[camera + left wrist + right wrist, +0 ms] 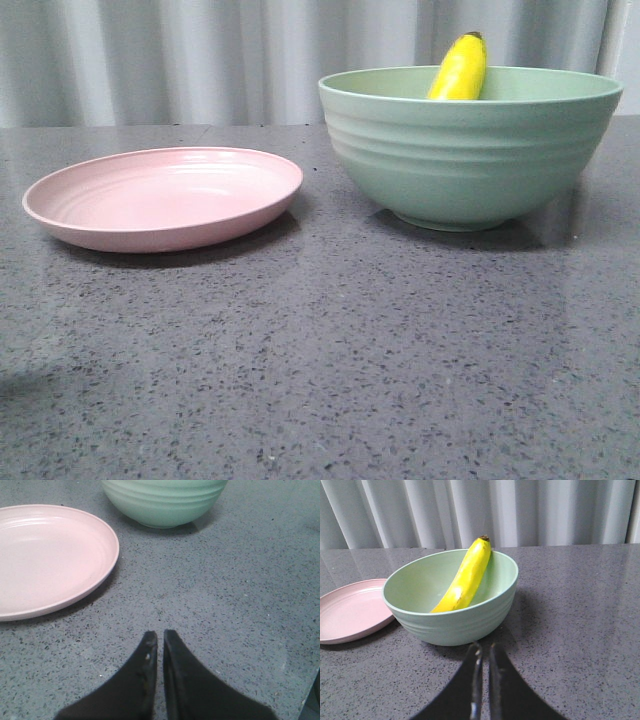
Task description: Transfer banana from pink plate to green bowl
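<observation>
From the front, the banana (460,68) stands inside the green bowl (470,150), leaning against the far wall with only its upper part and dark tip showing above the rim; the rest is hidden behind the bowl's near wall. The pink plate (165,197) sits to the left of the bowl, near it but not touching, with nothing on it. Both rest on the speckled grey bench (320,370). A pale curtain (200,60) hangs behind. Neither arm shows in this view.

From the left wrist, the left pincer (160,637) has its two dark fingers drawn together, only a thin slit between the tips, gripping nothing, above bare bench (225,595). The pink plate (45,555) is cut off at the frame edge, and only the lower ridged part of the green bowl (162,500) is in the picture; its rim and contents are out of frame.

From the right wrist, the right pincer (483,650) is likewise closed to a narrow slit and holds nothing. Just beyond it is the green bowl (460,620), and here the banana (465,577) shows nearly whole, lying slantwise from the bowl's floor up to the rim, dark tip uppermost; its lower end is hidden by the near wall. The pink plate (350,610) is partly hidden behind the bowl and cropped by the frame.
</observation>
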{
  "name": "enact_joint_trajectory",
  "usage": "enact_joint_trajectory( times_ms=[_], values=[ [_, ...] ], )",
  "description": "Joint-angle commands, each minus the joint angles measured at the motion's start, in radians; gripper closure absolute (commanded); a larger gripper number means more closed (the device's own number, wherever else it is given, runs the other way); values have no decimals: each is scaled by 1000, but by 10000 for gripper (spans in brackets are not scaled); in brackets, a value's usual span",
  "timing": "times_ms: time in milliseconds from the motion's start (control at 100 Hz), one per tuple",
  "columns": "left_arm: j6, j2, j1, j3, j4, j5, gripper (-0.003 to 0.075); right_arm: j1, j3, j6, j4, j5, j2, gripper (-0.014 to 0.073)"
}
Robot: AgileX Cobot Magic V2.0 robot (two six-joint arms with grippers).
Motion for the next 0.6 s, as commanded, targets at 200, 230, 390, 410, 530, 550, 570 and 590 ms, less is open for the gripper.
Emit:
enact_joint_trajectory(
  times_ms=[200,230,390,410,530,550,570,590],
  values=[
    [-1,2,-3,-1,-1,-87,739,0,-23,-11,-2,-71,7,668],
    [-1,0,2,9,12,-87,739,0,-23,-11,-2,-71,7,668],
    [-1,-25,89,83,42,-159,739,0,-23,-11,-2,-71,7,668],
    [-1,-34,108,96,42,-172,739,0,-23,-11,-2,-71,7,668],
    [-1,-107,227,183,42,-338,739,0,-23,-11,-2,-71,7,668],
    [-1,-122,250,200,42,-359,739,0,-23,-11,-2,-71,7,668],
    [-1,-139,266,217,42,-390,739,0,-23,-11,-2,-71,7,668],
    [-1,-156,291,234,42,-419,739,0,-23,-11,-2,-71,7,668]
  ],
)
